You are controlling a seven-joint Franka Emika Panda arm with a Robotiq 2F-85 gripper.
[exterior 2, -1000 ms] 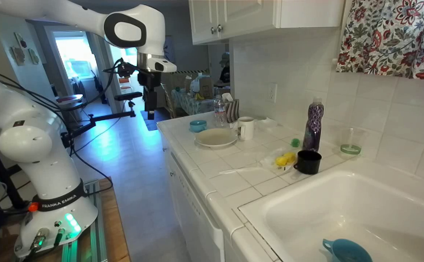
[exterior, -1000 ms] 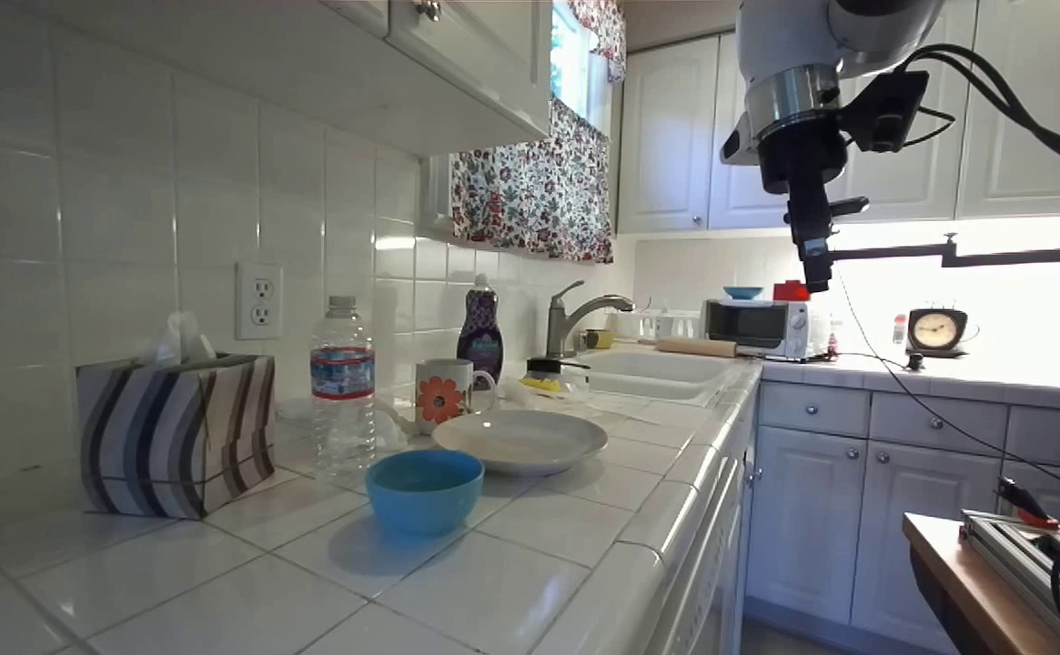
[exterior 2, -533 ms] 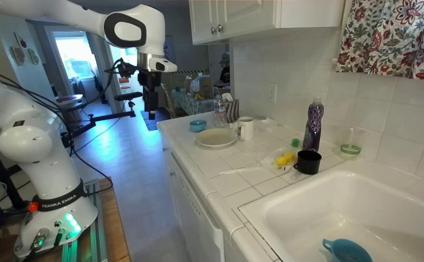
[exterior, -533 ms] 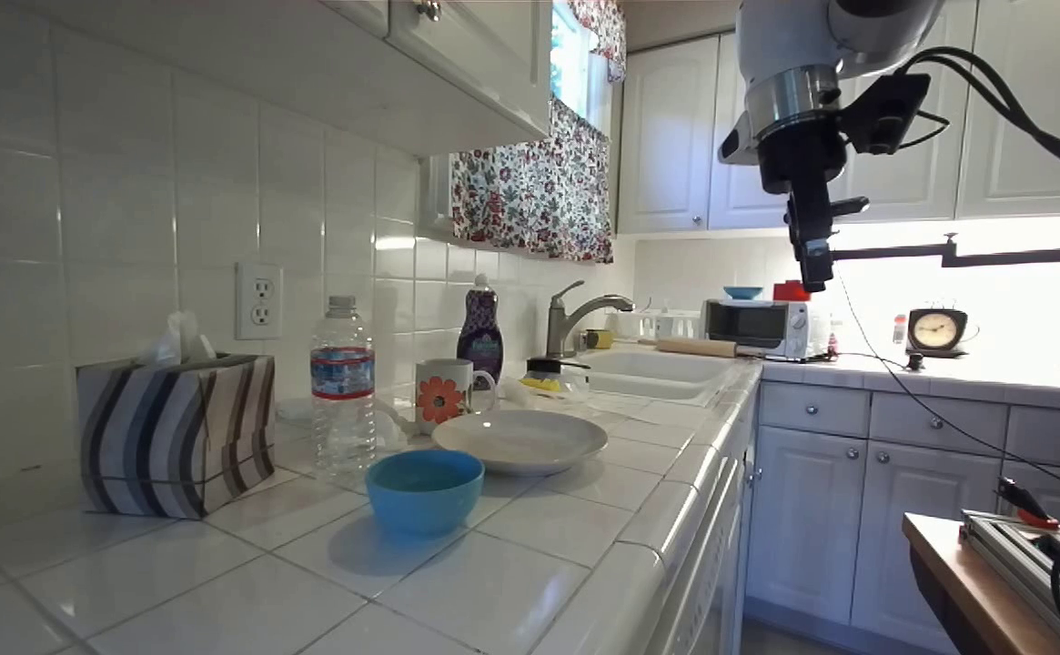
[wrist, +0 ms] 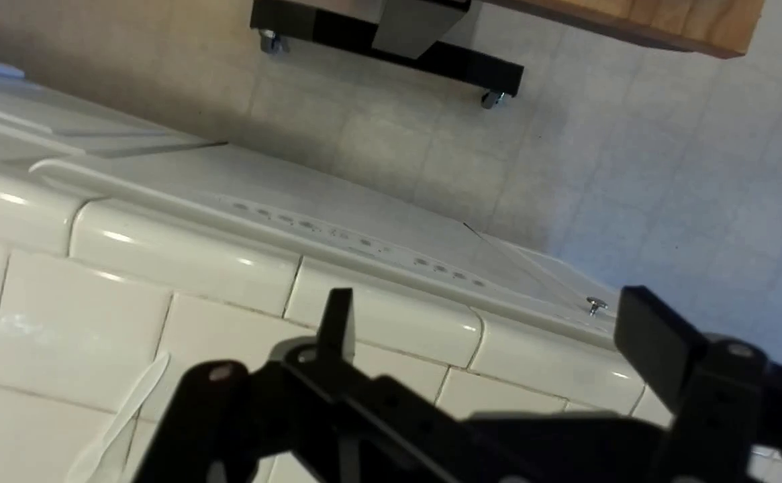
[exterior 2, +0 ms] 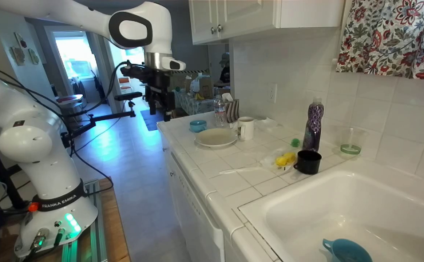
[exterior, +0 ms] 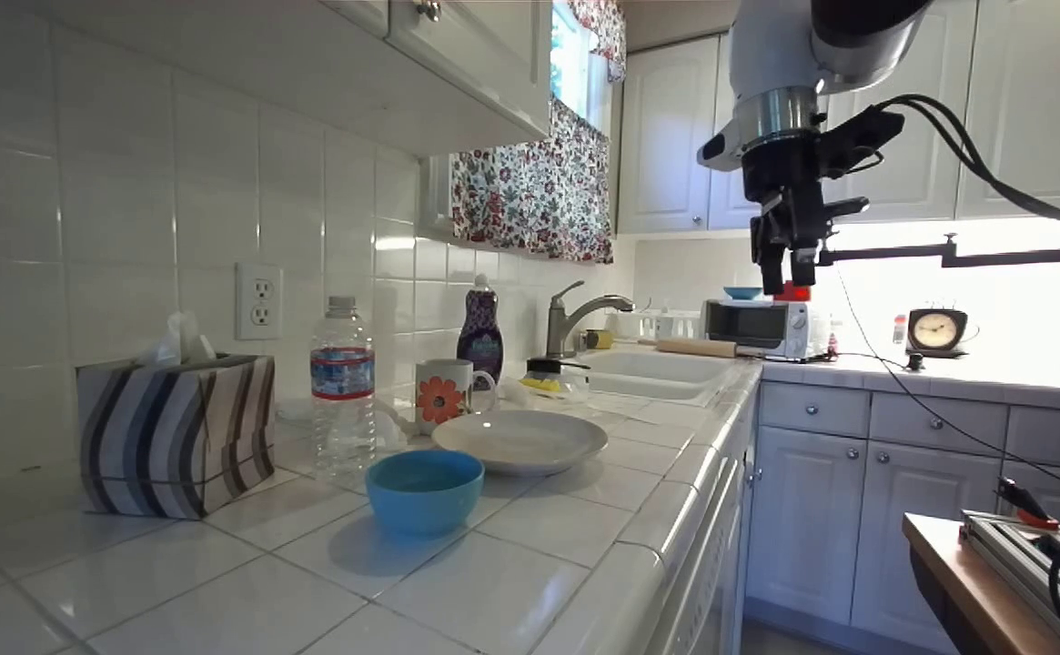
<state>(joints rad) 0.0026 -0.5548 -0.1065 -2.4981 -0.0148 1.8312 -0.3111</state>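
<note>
white slim utensil [wrist: 121, 419], plastic by its look, lies flat on the glossy white tiled counter [wrist: 75, 322], lower left of the wrist view and cut off by the frame; nearest loose thing seen there. black two-fingered gripper [exterior: 787, 282] hangs in the air near the counter's front edge, jaws well apart, nothing between them. judged an approach stage: no grasp made. picking anything up from here would call for a move in over the tiles and a descent with the fingers wide; the thin utensil would likely be awkward, needing a low, level pinch. surfaces: rounded glazed trim tiles [wrist: 189, 258] along the edge, darker grout between. farther along, smooth blue round bowl [exterior: 425, 500], just beside a shallow white round plate [exterior: 520, 438]; beside that, straight-sided white mug with an orange flower [exterior: 439, 398]. ribbed clear plastic bottle with a red-and-blue label [exterior: 342, 391], see-through, probably easily dented. striped cardboard tissue box [exterior: 175, 441], sharp-cornered, a soft white tuft [exterior: 182, 340] on top. nearer the white sink [exterior 2: 252, 211]: waisted purple bottle [exterior 2: 312, 127], black cup with a handle [exterior 2: 308, 163], yellow lumpy item [exterior 2: 285, 159], texture too small to tell.
</note>
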